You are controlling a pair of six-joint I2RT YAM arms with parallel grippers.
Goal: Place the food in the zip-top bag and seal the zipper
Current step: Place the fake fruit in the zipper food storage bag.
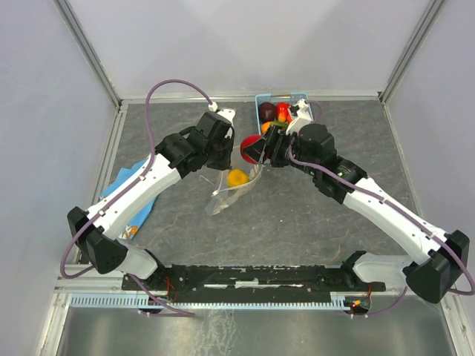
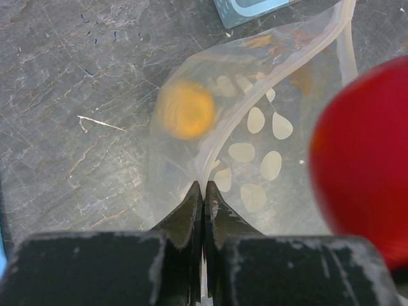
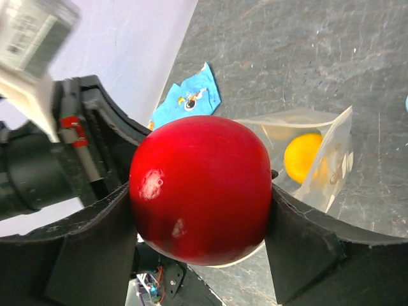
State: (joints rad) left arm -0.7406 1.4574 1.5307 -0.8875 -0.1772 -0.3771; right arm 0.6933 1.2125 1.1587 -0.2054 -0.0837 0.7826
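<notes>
The zip-top bag [image 1: 225, 196], lain diagonally with its mouth far-right, is pinched by the left gripper's [image 2: 204, 191] jaws; a red apple [image 3: 191, 172] is clamped in the right gripper's [image 3: 199, 224] jaws.

bag [image 2: 255, 159]: clear, white spots, mouth open | orange fruit [image 1: 237, 178]: inside bag | red fruit [image 3: 201, 191]: up by mouth

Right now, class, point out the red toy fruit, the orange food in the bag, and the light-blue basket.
red toy fruit [image 3: 201, 190], right wrist view, centre of its glossy face.
orange food [image 2: 186, 109], left wrist view, its middle.
light-blue basket [image 1: 269, 96], top external view, its far rim.
</notes>
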